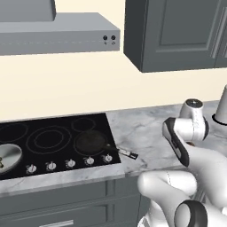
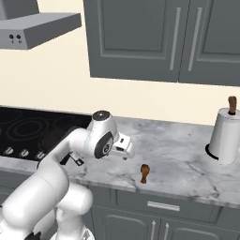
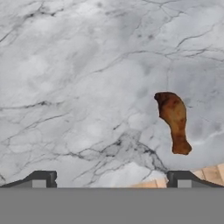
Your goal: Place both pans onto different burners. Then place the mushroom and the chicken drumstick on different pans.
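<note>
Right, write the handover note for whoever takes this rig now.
Tool: open, empty, over the grey marble counter, orange-brown chicken drumstick lying ahead of it.
Dark round frying pan: on a burner of the black glass cooktop.
Shiny silver pan: on the cooktop's left edge, small tan bits inside, possibly the mushroom.
Left: pick up the drumstick and set it in the dark pan.

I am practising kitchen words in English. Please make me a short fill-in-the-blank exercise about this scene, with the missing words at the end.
1. The dark pan sits on a burner of the black ____.
2. The chicken drumstick lies on the marble ____.
3. The gripper above the drumstick has its jaws ____.
4. The silver pan sits at the ____ end of the cooktop in the left base view.

Missing words: cooktop; counter; open; left
</note>
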### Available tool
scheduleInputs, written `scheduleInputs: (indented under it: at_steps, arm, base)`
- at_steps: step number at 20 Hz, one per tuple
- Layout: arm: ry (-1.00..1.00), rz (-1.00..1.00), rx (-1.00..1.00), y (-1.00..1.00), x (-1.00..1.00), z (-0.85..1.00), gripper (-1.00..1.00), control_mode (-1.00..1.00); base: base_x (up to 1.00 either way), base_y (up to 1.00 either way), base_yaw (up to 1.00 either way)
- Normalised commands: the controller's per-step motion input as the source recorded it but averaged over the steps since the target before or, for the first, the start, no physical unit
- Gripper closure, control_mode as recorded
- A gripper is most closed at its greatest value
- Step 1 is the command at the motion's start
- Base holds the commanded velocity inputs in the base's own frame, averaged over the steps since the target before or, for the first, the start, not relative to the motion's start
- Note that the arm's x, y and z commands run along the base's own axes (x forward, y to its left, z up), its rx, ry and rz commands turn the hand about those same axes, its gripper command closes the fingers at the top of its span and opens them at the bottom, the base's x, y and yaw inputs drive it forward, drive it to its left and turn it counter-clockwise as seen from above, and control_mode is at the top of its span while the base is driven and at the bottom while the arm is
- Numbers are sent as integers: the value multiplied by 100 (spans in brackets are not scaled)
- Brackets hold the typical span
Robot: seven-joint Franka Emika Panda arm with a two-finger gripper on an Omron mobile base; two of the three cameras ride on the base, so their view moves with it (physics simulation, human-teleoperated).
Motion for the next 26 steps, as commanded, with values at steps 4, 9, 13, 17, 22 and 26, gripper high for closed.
scheduleInputs:
  at_steps: [4, 9, 13, 17, 22, 26]
  arm:
    - [0, 0, 0, -43, -3, -9, -100, -100]
    - [0, 0, 0, -39, 0, -13, -100, -100]
    - [0, 0, 0, -40, 0, -16, -100, -100]
    - [0, 0, 0, -32, 0, -12, -100, -100]
    - [0, 0, 0, -16, 0, -20, -100, -100]
    - [0, 0, 0, -8, 0, -29, -100, -100]
  base:
    - [0, 0, 0]
    - [0, 0, 0]
    - [0, 0, 0]
    - [0, 0, 0]
    - [0, 0, 0]
    - [0, 0, 0]
